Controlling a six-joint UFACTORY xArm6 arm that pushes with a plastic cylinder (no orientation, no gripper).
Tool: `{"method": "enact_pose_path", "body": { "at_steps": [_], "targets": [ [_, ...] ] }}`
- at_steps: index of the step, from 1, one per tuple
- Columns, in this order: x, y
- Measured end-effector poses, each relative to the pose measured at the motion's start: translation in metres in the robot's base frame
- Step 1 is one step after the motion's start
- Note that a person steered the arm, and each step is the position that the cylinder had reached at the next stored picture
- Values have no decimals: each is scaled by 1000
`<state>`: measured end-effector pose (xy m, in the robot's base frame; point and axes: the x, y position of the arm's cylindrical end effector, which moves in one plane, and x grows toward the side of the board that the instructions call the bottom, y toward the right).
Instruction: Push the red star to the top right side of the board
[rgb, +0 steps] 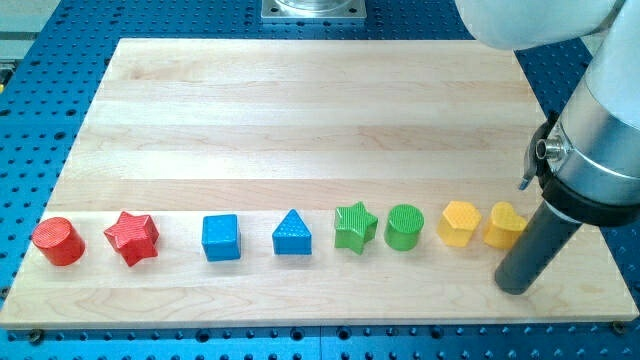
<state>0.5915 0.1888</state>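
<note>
— Looking for the red star: where does it sit?

— Near the view's bottom left of the wooden board, second in a row of blocks that runs across the lower part; just to its left, apart from it, stands the red cylinder; nothing touches the star.

— And going rightward from it?

— A blue cube, then a blue triangle, each with a gap between; then a green star and a green cylinder, close beside each other; then two yellow blocks, a rounded yellow hexagon and a yellow heart-like block, the two nearly touching.

— Where is the rod?

— My tip rests at the row's right end, just below and right of the yellow heart-like block, whose right edge the rod partly hides; whether they touch I cannot tell; the tip is well apart from the red star, the whole row between them.

— Any hand open or closed?

— None to tell of; the arm ends in the plain dark rod, holding nothing; the board lies on a blue perforated table.
</note>
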Motion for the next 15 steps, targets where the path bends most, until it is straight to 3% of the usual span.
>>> {"method": "enact_pose_path", "body": {
  "at_steps": [6, 7, 9, 10, 15],
  "targets": [
    [8, -13],
    [10, -39],
    [13, -270],
    [15, -337],
    [26, -371]
  ]
}}
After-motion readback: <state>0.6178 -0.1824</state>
